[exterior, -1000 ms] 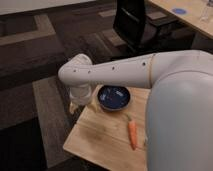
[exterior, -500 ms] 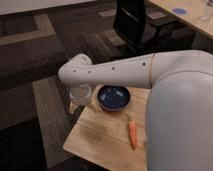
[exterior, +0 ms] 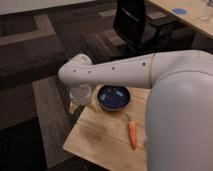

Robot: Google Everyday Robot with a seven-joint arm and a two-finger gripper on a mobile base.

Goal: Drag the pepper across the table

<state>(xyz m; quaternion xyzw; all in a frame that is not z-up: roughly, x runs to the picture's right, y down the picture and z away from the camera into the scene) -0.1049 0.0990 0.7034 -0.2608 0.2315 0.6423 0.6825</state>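
Observation:
The orange pepper [exterior: 132,134], with its small green stem pointing toward the bowl, lies on the light wooden table [exterior: 97,142], just in front of a blue bowl [exterior: 114,97]. My white arm reaches in from the right, across the bowl's far side. The gripper [exterior: 78,105] hangs down from the wrist at the table's far left corner, left of the bowl and well apart from the pepper. The arm's bulk hides the table's right side.
A black office chair [exterior: 135,22] stands behind the table. A larger pale desk [exterior: 192,22] with a blue disc [exterior: 179,10] is at the back right. Dark patterned carpet [exterior: 35,75] surrounds the table.

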